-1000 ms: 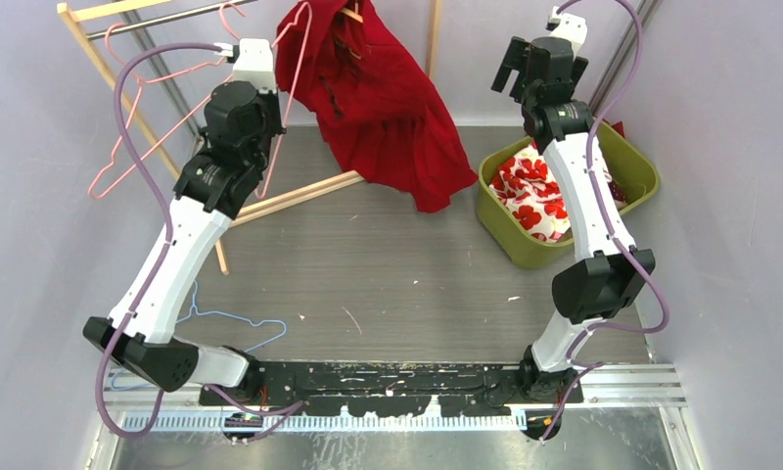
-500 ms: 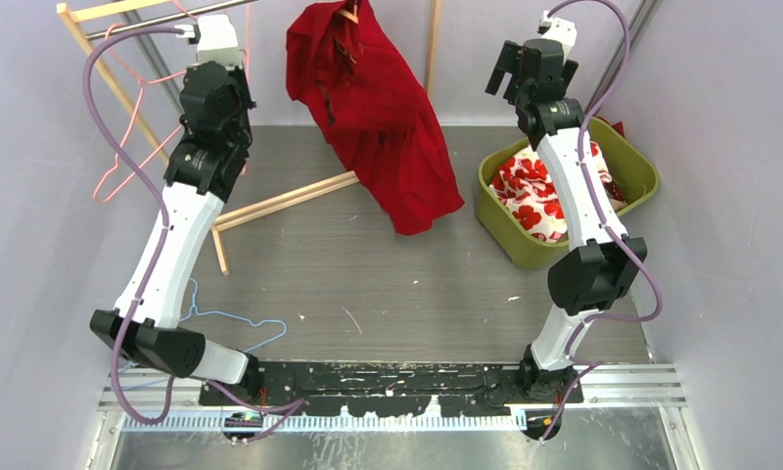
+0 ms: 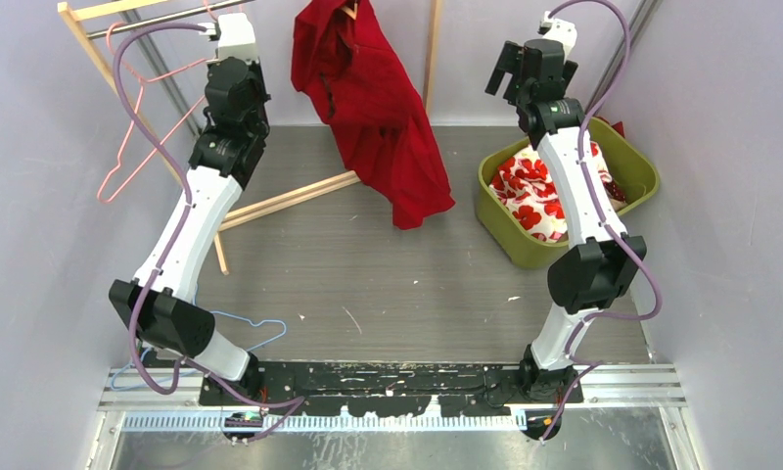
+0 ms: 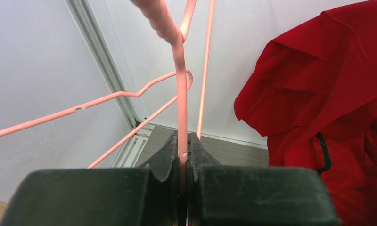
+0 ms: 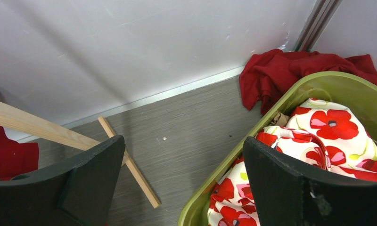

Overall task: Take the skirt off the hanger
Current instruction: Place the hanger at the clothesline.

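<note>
Shift: left arm has swung out toward 10 o'clock, carrying the pink hanger clear of the red skirt, whose hem has swung back in; the right arm has hardly moved.
Left end effector: pressed together, pinching the hanger's upright wire just under its twisted neck. I judge that a grip this close to the neck stops the frame from swinging.
Pink hanger: bare of cloth in both views, out at 10 to 11 o'clock and well apart from the skirt.
Skirt: at 12 o'clock, draped from the top of the wooden rack, with the hem hanging free above the surface. The frame edge cuts off what carries it.
Right end effector: spread wide, holding nothing, above and beyond the far left rim of the green bin at 2 o'clock, probably placed to take the cloth.
Bin: floral fabric already lies inside.
</note>
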Tool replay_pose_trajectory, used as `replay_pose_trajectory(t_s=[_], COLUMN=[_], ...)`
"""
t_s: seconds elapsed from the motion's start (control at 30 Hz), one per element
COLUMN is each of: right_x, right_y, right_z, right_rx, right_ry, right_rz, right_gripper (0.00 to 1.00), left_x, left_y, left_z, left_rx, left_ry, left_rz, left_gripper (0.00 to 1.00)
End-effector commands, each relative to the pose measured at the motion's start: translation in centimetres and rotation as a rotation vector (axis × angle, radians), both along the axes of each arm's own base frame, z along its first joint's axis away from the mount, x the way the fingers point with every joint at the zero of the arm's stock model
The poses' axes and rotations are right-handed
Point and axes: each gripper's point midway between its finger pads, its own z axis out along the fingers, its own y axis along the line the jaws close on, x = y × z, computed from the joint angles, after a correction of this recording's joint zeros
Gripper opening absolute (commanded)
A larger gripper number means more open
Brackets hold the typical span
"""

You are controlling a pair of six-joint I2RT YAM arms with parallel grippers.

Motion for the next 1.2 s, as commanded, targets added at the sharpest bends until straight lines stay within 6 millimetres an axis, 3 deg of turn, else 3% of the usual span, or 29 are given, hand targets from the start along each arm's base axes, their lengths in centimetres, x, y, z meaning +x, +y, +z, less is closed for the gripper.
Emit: replay_pose_trajectory(t_s=[0.0, 0.27, 0.47, 0.6, 0.73, 0.9, 0.97, 1.13, 1.17], right_x=[0.2, 0.4, 0.5, 0.5, 0.4, 0.6, 0.6, 0.5, 0.5], right_y=[-0.4, -0.5, -0.9, -1.2, -1.5, -0.4, -0.3, 0.2, 0.3], right_z=[3.7, 3.3, 3.2, 3.0, 2.8, 2.6, 2.6, 2.3, 2.4], right_rx=[0.032, 0.04, 0.046, 0.045, 0.035, 0.055, 0.061, 0.079, 0.082], right_ry=[-0.107, -0.101, -0.1, -0.097, -0.09, -0.086, -0.085, -0.08, -0.081], right_rz=[-0.004, -0.004, -0.011, -0.017, -0.018, 0.038, 0.041, 0.063, 0.068], right_gripper=[1.0, 0.99, 0.98, 0.99, 0.99, 0.99, 0.99, 0.99, 0.99], left_x=[0.3, 1.6, 3.3, 4.0, 3.5, 2.1, 1.4, -1.1, -1.6], left_y=[0.6, 1.2, 1.4, 1.3, 1.3, 1.1, 1.0, 1.0, 0.9], left_z=[0.6, -1.5, -1.6, -4.2, -7.0, -8.1, -7.6, -4.3, -3.7], left_rx=[-0.026, -0.03, -0.05, -0.044, -0.02, 0.026, 0.032, 0.028, 0.025], left_ry=[-0.061, -0.036, -0.039, 0.035, 0.13, 0.211, 0.217, 0.165, 0.157], left_rz=[0.026, 0.038, 0.04, 0.046, 0.034, -0.002, -0.019, -0.064, -0.076], left_gripper=[0.0, 0.0, 0.0, 0.0, 0.01, 0.41, 0.65, 0.83, 0.91])
